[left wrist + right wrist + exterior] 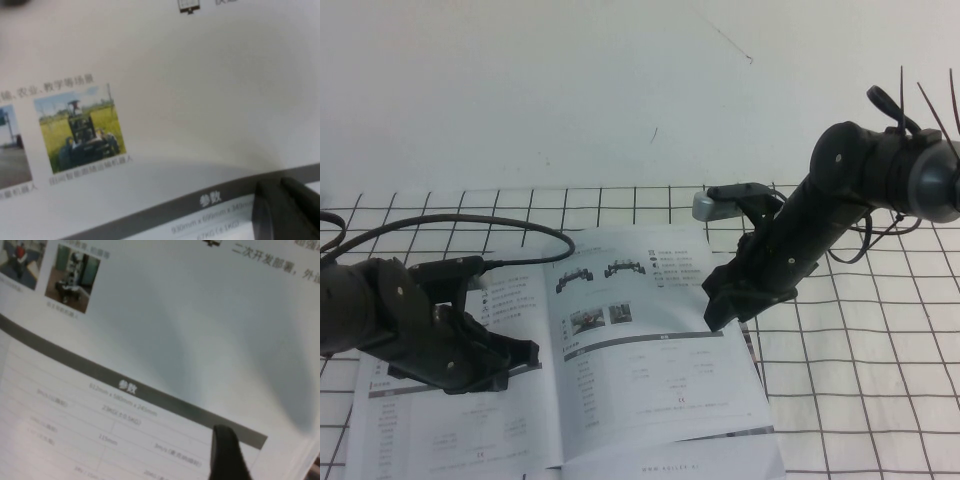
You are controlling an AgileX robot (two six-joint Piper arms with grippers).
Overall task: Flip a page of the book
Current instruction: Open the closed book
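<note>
One thin glossy white booklet point(570, 400) lies open, flat, lower centre of high view, on white cloth with black grid point(880, 380); spine runs top to bottom, tilted slightly.

Right-hand glossy white page point(660, 350) faces up.

Two black grippers. Right gripper point(725, 300): jaws spread, holding nothing, above page's right edge. Left gripper point(515, 360): on left-hand page, fingers closed.

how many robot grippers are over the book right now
2. The left gripper sits low on the left page of the book; the right gripper, open, is at the right page's upper right edge.
</note>
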